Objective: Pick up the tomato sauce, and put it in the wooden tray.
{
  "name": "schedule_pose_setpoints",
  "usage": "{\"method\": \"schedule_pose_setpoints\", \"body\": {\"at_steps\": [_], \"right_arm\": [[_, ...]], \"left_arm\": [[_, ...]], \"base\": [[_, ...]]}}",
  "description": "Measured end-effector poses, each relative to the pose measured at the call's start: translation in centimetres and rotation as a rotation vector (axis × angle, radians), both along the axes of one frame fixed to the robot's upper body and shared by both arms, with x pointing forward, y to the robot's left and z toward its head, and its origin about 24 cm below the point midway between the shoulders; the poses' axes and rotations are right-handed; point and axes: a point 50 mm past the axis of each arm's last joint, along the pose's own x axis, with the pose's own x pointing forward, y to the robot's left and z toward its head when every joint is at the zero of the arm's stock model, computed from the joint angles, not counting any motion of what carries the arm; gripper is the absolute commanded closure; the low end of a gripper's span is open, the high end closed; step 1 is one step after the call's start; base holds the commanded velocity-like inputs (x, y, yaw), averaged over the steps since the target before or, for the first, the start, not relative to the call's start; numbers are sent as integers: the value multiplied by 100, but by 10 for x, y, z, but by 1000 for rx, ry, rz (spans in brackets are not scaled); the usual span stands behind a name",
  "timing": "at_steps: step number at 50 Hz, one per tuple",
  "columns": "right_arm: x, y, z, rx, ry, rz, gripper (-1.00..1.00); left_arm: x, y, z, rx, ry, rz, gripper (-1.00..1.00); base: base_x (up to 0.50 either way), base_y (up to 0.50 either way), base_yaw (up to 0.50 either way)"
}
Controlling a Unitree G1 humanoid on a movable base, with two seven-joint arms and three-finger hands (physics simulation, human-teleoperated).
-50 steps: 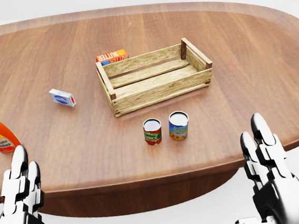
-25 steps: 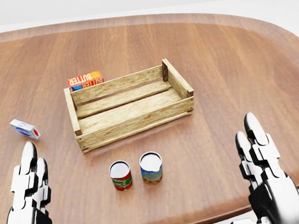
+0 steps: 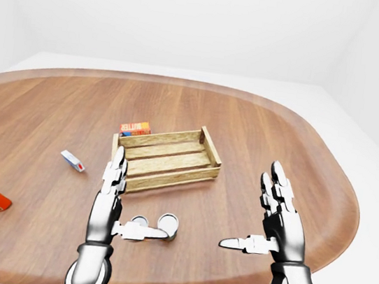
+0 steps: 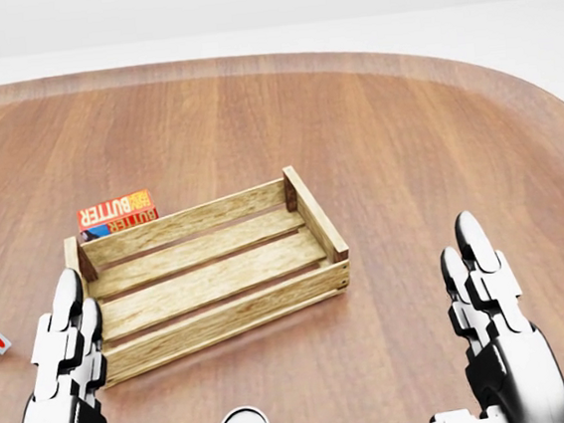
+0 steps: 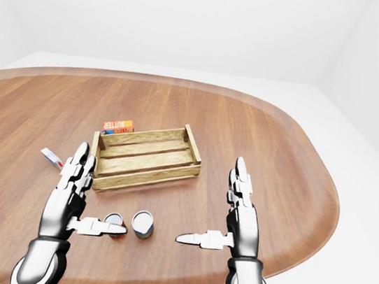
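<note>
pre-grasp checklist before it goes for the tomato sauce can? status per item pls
1. Both hands free: left hand and right hand open, holding nothing. ok
2. Wooden tray has room: nothing lies in it. ok
3. Target identified: two cans stand side by side, labels unreadable. cannot tell
4. Cans upright, apart from the tray. ok
5. Tray approach: butter box sits beyond its upper-left corner, not in the way. ok
</note>
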Motion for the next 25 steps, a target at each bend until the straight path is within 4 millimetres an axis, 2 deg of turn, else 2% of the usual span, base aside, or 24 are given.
{"method": "schedule_pose_setpoints", "body": {"at_steps": [25], "right_arm": [[0, 2, 1, -6, -3, 4, -100]], "left_arm": [[-1, -1, 1, 0, -2, -12, -100]], "base": [[51, -16, 0]]}}
